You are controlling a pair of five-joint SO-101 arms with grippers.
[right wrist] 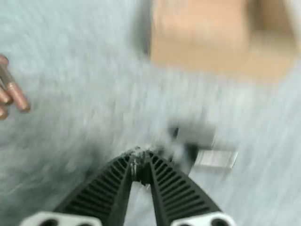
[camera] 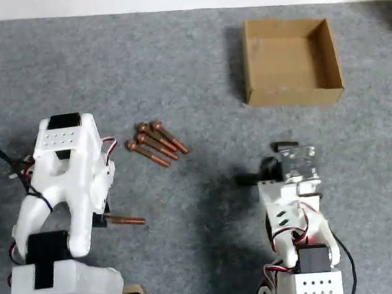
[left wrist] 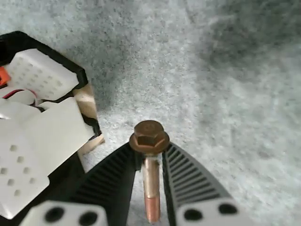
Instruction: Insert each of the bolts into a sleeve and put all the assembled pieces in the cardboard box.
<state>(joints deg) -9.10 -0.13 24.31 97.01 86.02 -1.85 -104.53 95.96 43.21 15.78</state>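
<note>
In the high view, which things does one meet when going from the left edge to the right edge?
From the left: left arm → held bolt → group of loose bolts → cardboard box. The right arm overlaps the box sideways, so its place is unclear.

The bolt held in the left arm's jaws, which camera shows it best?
The left wrist view: the bolt is close up, hex head and copper shank both plain. The high view shows the bolt small, sticking out sideways beside the left arm. The right wrist view looks toward the loose bolts and cardboard box.
</note>
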